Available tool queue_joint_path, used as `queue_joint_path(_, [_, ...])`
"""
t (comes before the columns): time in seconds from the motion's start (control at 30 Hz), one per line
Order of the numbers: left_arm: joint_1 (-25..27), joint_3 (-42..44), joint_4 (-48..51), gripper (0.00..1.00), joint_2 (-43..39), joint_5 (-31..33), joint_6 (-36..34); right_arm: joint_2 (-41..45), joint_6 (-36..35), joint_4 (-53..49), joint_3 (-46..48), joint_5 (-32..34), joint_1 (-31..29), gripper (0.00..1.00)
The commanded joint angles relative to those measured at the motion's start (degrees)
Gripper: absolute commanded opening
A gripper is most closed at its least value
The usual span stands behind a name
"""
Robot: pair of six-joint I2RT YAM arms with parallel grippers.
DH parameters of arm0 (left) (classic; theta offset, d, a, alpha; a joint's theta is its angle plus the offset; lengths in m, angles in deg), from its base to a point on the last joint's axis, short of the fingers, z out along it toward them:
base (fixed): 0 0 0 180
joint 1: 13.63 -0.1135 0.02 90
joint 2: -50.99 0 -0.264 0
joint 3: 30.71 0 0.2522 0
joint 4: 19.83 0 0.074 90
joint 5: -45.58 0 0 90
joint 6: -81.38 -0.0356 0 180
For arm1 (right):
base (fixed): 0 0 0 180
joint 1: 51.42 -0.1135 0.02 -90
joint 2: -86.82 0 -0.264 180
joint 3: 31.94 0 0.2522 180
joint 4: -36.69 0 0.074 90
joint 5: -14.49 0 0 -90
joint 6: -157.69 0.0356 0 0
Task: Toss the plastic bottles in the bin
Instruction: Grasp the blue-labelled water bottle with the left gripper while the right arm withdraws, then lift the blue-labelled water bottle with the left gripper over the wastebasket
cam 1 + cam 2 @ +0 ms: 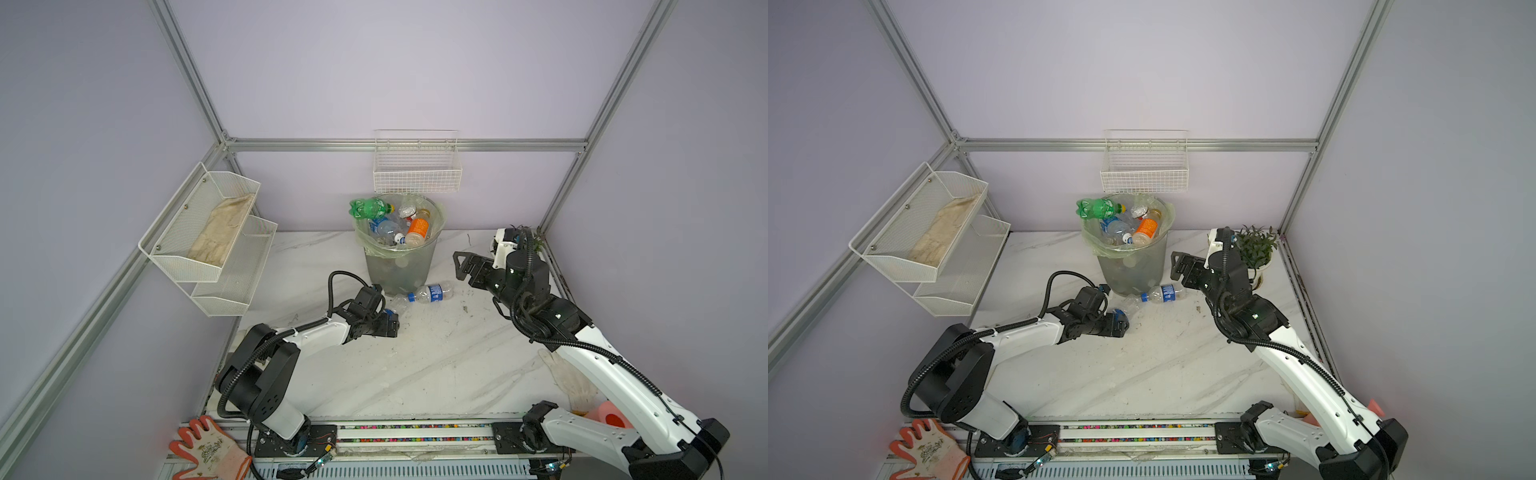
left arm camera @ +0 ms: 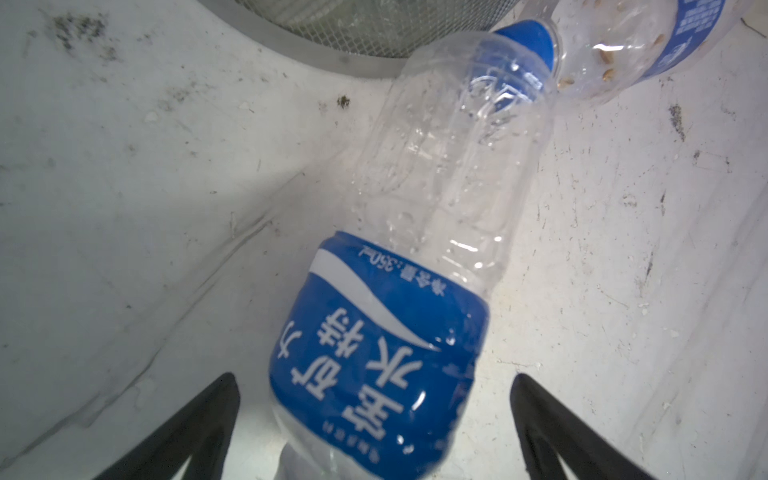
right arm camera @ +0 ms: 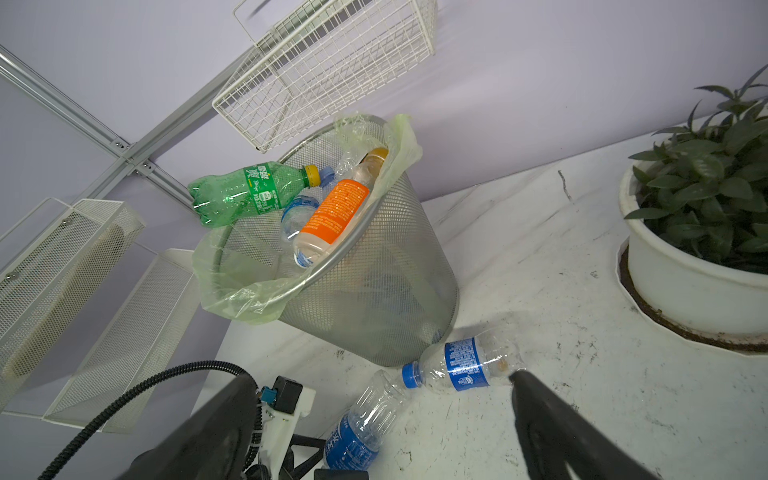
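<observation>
The bin (image 1: 399, 266), a grey mesh basket with a pale green bag, holds several plastic bottles, among them a green one (image 1: 368, 208) and an orange-labelled one (image 1: 417, 228). Two clear blue-labelled bottles lie on the table at its foot. One bottle (image 1: 430, 293) rests against the bin's base. The other bottle (image 2: 436, 187) lies between the fingers of my left gripper (image 2: 374, 378), which is open, with a gap on both sides of the label. My right gripper (image 1: 459, 266) hangs open and empty to the right of the bin, above the table.
A white wire basket (image 1: 417, 174) hangs on the back wall above the bin. A white mesh two-tier shelf (image 1: 208, 237) holding a cloth is on the left wall. A potted plant (image 1: 1256, 249) stands behind my right arm. An orange glove (image 1: 208, 449) and a white glove (image 1: 569, 378) lie near the front.
</observation>
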Motion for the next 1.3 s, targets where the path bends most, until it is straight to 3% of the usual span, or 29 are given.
queue_joint_path(0.0, [0.4,-5.1,-1.3,1.00,0.6,1.0,-1.1,1.4,0.6,-0.3,0.4,0.4,0.3,0.97])
queue_joint_path(0.27, [0.8,-6.1,-1.3,0.95,2.2,0.9,-1.6,1.3,0.8,-0.3,1.2,0.2,0.3,0.97])
queue_joint_path(0.77, [1.5,-7.5,1.1,0.48,2.3,0.7,-2.8,1.6,0.4,-0.5,1.4,0.4,0.5,0.97])
queue_joint_path(1.03, [2.6,-6.6,3.9,0.38,-2.2,2.3,-3.5,2.2,0.3,-0.9,1.2,0.7,0.6,0.97])
queue_joint_path(1.27, [4.0,-3.4,5.3,0.33,-12.2,6.0,-4.6,2.8,0.2,-1.3,1.0,1.1,0.7,0.97])
